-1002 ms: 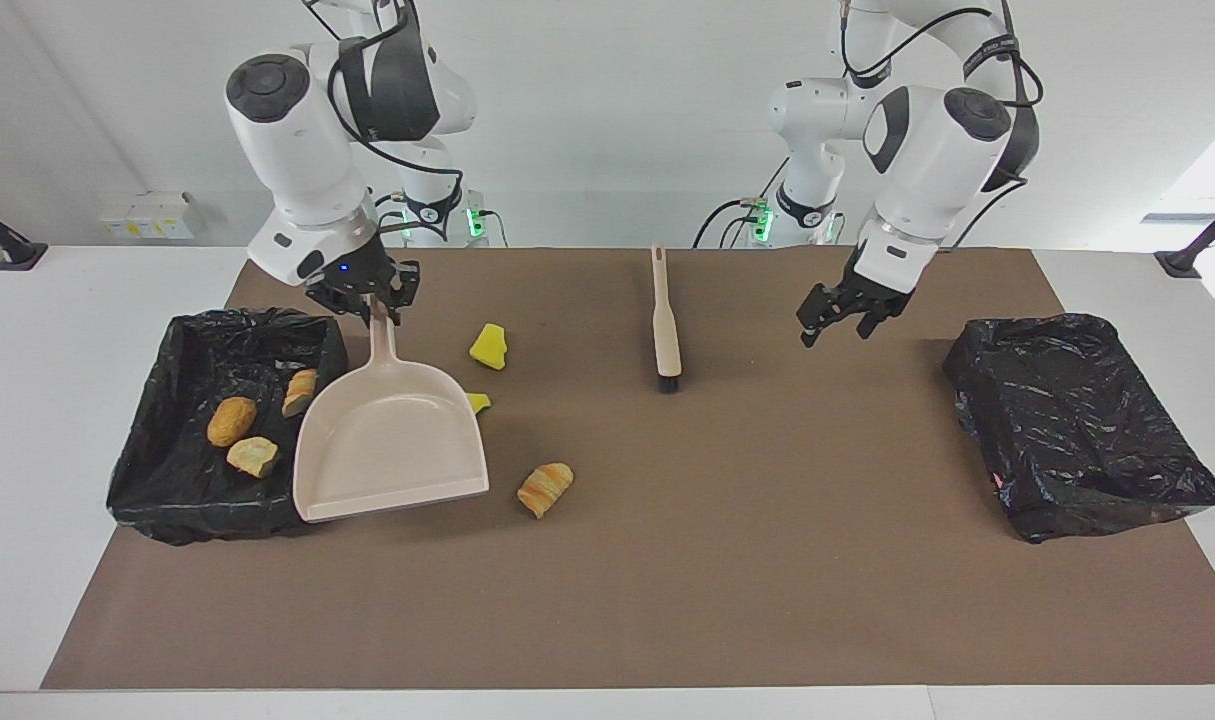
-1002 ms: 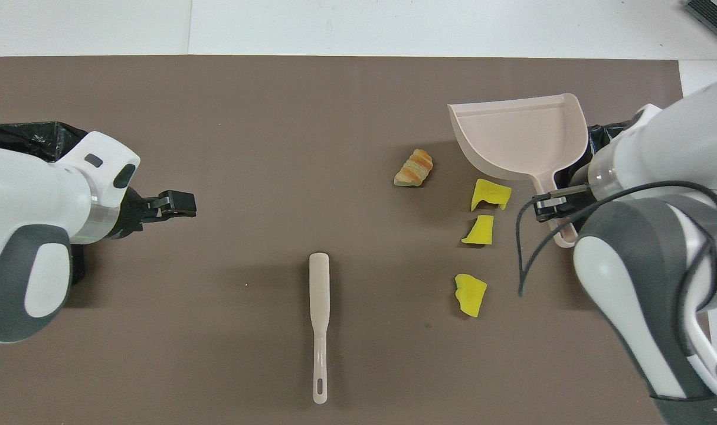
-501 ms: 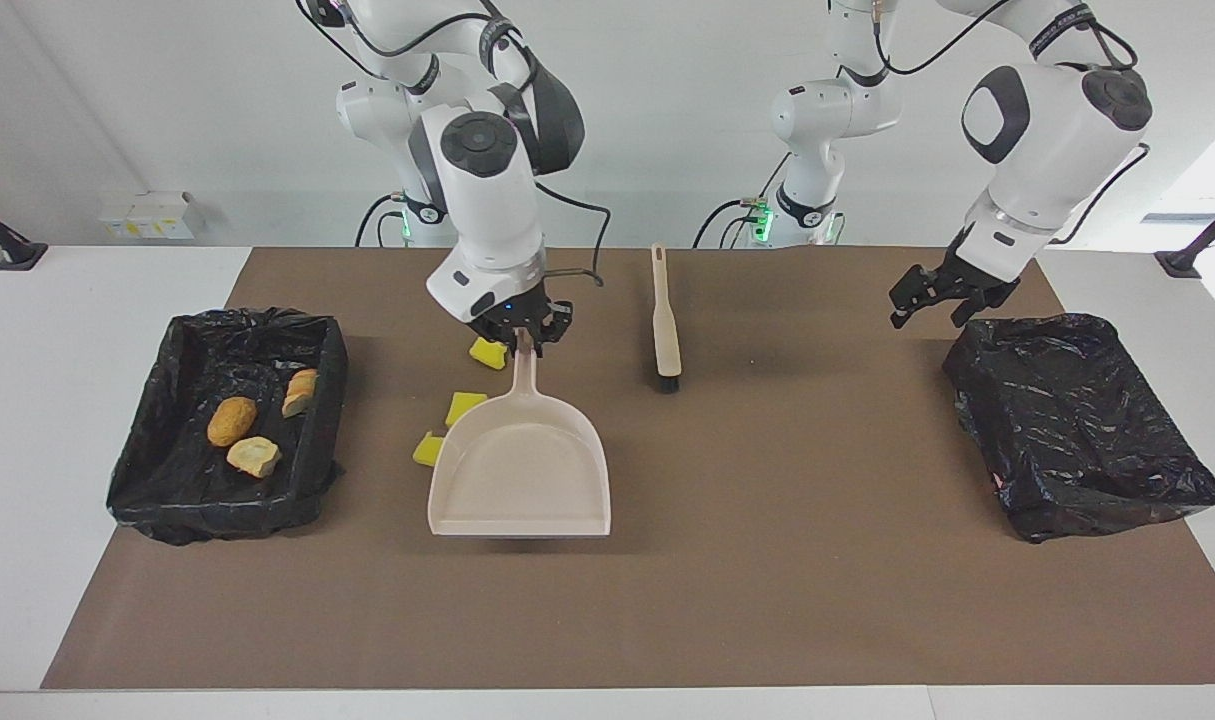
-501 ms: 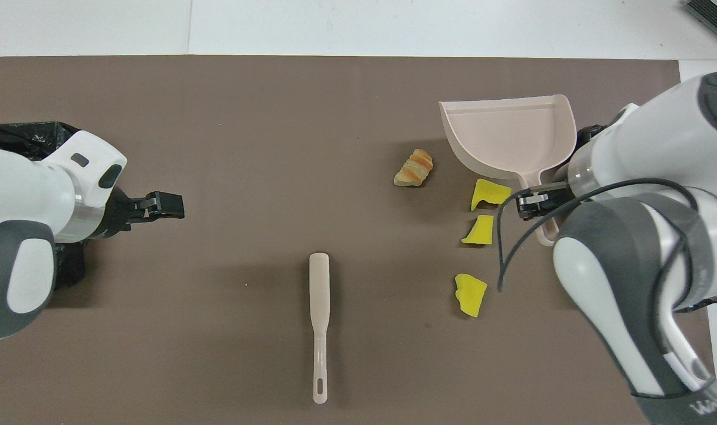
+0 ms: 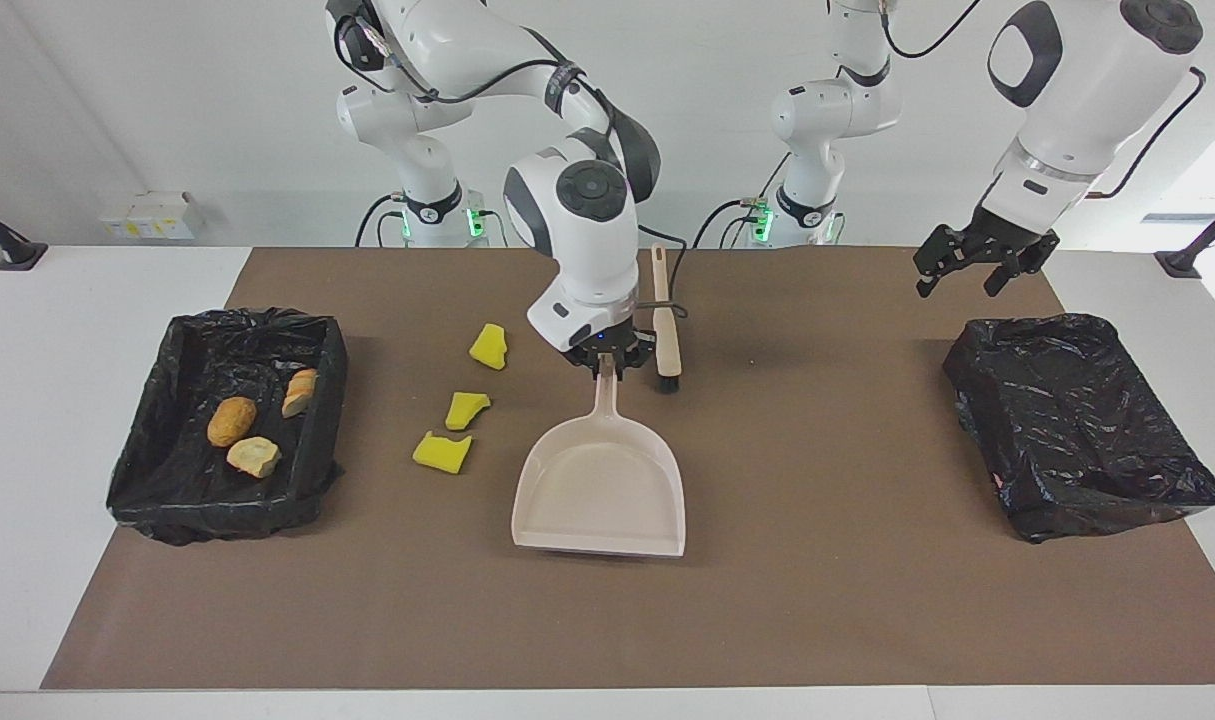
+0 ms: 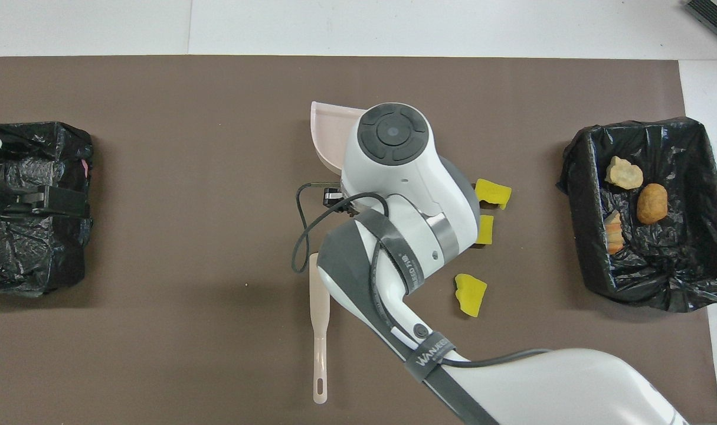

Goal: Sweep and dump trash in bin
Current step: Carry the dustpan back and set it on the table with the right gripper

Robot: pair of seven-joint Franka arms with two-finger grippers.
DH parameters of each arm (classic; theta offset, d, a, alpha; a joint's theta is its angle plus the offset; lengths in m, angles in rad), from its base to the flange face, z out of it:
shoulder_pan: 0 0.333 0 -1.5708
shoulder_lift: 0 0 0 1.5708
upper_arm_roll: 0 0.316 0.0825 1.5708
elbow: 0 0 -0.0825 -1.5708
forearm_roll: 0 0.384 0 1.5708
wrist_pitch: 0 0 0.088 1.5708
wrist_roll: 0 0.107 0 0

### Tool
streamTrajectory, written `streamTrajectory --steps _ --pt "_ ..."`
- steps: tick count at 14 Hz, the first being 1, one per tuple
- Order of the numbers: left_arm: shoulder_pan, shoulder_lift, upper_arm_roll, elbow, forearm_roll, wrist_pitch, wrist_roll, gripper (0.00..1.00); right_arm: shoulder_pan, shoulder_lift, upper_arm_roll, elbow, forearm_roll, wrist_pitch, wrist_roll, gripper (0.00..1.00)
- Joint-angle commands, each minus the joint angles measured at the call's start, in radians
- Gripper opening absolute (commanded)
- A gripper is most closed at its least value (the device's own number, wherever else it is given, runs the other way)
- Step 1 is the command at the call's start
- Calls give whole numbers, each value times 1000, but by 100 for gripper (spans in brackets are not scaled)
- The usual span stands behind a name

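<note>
Trash is lying in two places: three yellow foam scraps (image 5: 488,346) (image 5: 464,409) (image 5: 441,451) are sitting on the brown mat (image 5: 767,600), strung in a loose line toward the right arm's end of the table, while three orange-tan lumps (image 5: 231,421) (image 5: 254,456) (image 5: 300,392) are resting inside the black-lined bin (image 5: 137,490) at that same end. In the overhead view the middle scrap (image 6: 485,229) is showing only partly from under the arm. A fourth orange-tan lump is not showing in either view.

Beside the scraps, toward the table's middle, the beige dustpan (image 5: 600,495) is sitting with its mouth pointing away from the robots. The right gripper (image 5: 604,362) is pinching the top of the dustpan's handle, its fingers pressed together on it; whether the pan is touching the mat I cannot tell. Just beside that gripper, the brush (image 5: 664,322) is lying on the mat with its bristles farther from the robots than its handle.

The left gripper (image 5: 977,262) is hanging in the air with its fingers spread and holding nothing, over the mat's edge near the second black-lined bin (image 5: 1077,430), which is sitting at the left arm's end of the table.
</note>
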Motion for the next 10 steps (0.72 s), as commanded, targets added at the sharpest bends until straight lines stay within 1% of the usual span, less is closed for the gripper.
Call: streamTrajectory --steps 1,3,4,5,9,10 --pt "6 -4 -3 3 9 -22 7 100 12 116 0 114 -39 49 6 0" --pt "6 -4 -3 3 9 -22 7 100 13 133 0 114 -41 76 6 0" --pt "6 -4 -3 3 7 -23 7 100 13 130 1 113 -41 72 7 37" --pt "4 -4 -3 3 7 -23 5 100 16 122 1 108 -47 70 7 99" --pt "-3 -6 -3 4 7 -34 -9 100 13 66 5 97 -42 60 27 100" --pt "-3 -4 -5 15 9 -72 -7 100 13 32 5 68 -41 58 35 100"
